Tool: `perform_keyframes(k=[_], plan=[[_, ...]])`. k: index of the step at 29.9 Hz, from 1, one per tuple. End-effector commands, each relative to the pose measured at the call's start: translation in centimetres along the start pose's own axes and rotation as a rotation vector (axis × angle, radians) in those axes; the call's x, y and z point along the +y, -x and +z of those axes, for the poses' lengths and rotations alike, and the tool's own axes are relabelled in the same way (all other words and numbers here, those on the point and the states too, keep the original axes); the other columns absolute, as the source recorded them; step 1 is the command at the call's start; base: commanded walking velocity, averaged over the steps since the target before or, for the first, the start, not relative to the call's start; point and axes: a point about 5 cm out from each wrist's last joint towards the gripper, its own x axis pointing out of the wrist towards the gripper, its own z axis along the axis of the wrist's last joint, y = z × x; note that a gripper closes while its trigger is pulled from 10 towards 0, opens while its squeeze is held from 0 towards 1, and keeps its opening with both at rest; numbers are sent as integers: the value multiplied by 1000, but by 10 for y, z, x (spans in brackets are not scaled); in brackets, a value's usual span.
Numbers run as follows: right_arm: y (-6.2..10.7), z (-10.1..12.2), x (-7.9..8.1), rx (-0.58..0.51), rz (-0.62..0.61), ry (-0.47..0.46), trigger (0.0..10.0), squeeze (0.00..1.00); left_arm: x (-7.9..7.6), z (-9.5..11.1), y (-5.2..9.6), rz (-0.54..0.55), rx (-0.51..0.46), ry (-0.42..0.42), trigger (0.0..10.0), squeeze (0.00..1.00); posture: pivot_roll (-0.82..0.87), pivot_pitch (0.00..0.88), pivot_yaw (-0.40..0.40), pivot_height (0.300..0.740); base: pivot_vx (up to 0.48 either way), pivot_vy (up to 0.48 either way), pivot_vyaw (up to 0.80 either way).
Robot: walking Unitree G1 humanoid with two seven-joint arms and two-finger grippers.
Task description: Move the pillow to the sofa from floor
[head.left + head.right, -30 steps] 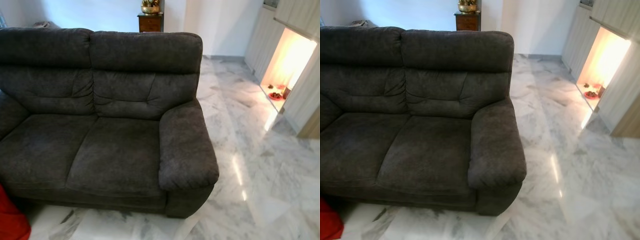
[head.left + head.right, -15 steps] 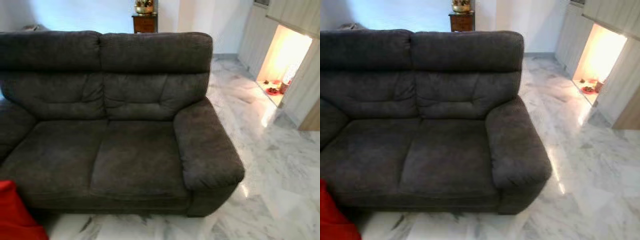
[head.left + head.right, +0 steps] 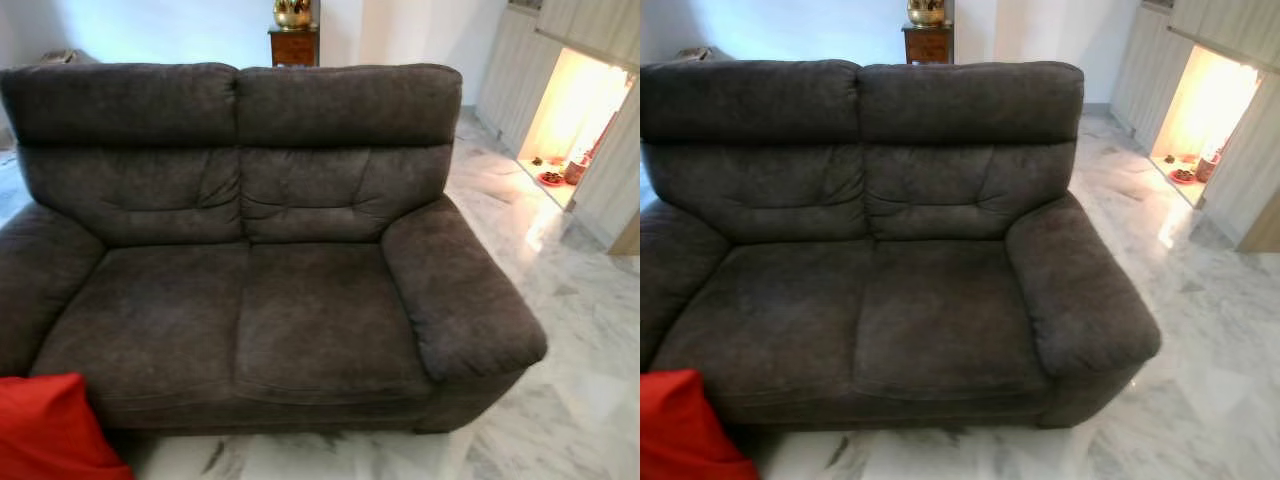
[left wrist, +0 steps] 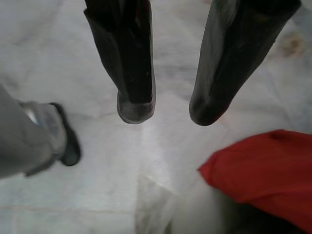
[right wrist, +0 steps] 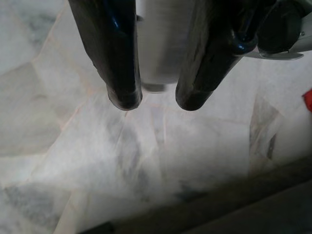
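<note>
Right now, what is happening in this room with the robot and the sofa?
Nothing is being handled yet. The robot stands facing a dark grey two-seat fabric sofa on a white marble floor. A red pillow lies on that floor by the sofa's front corner, on the robot's left. The left gripper hangs over the floor with the pillow close by, fingers apart and empty. The right gripper also hangs over bare marble, holding nothing. The sofa seat has no pillow on it, so the move is not yet begun.
</note>
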Motion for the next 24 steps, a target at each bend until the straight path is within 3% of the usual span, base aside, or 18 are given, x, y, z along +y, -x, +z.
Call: perform_keyframes(k=[1,24], plan=[[2,-4,-5,12,-20,-4,10000,0,-2,0,0,-5,0,7,10000,0,-88,0,59,740,0,469,0],[1,-4,-3,17,-2,-7,10000,0,1,-9,2,8,35,31,10000,0,-78,13,64,740,0,446,0]])
